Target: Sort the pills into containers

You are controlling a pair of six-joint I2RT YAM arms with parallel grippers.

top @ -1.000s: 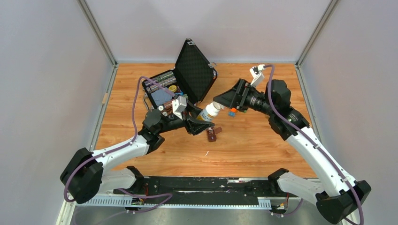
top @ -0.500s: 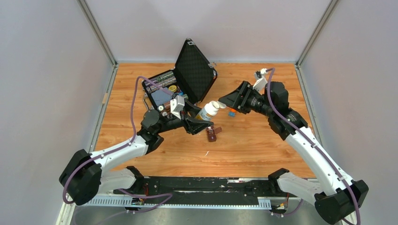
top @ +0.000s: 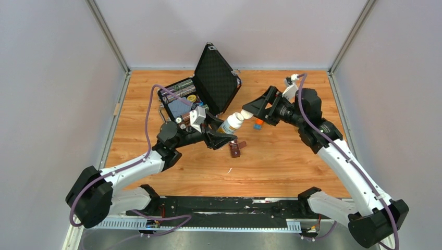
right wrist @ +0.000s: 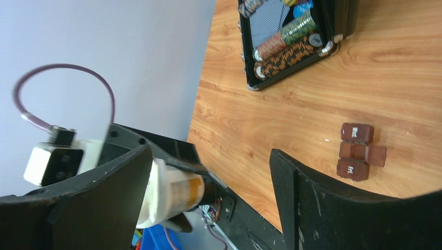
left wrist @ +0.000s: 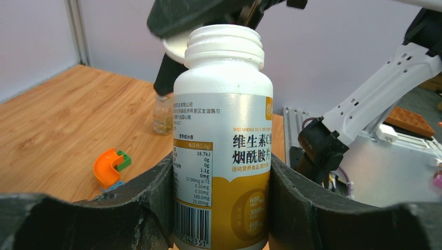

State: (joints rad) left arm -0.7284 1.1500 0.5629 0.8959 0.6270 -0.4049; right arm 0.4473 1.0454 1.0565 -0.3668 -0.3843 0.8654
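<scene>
Noted the left tool clamped on the body of a white pill bottle, held upright above the worktop in the middle of the scene

Found the bottle's threaded neck bare in the left wrist view: cap already off

Saw a white disc, taken to be the cap, just behind and beside the bottle mouth, directly under the right tool

Recorded the right tool's jaws standing wide apart, with nothing bridging the gap between them; could not tell whether the cap rested against one finger or was merely next to it

Located the containers on the worktop, a brown strip of three joined compartments lying just below and beside the held bottle, apart from both tools

Made out what looked like one lid swung out to the side of the strip; judged the other two shut, though too small to be sure

Saw no pills anywhere: none on the worktop, none visible in any compartment

Noted also the open black case at the far left of the worktop, near the left arm, untouched by either tool

Progress, as a judgement only: early. Done so far: bottle picked up, bottle uncapped. Left to do: put the cap aside, open the remaining lids, tip the bottle over the strip, get pills into each compartment, close up

Flagged as a risk: narrow compartments under a wide bottle mouth, so spilling onto the worktop likely if tipped fast
</scene>
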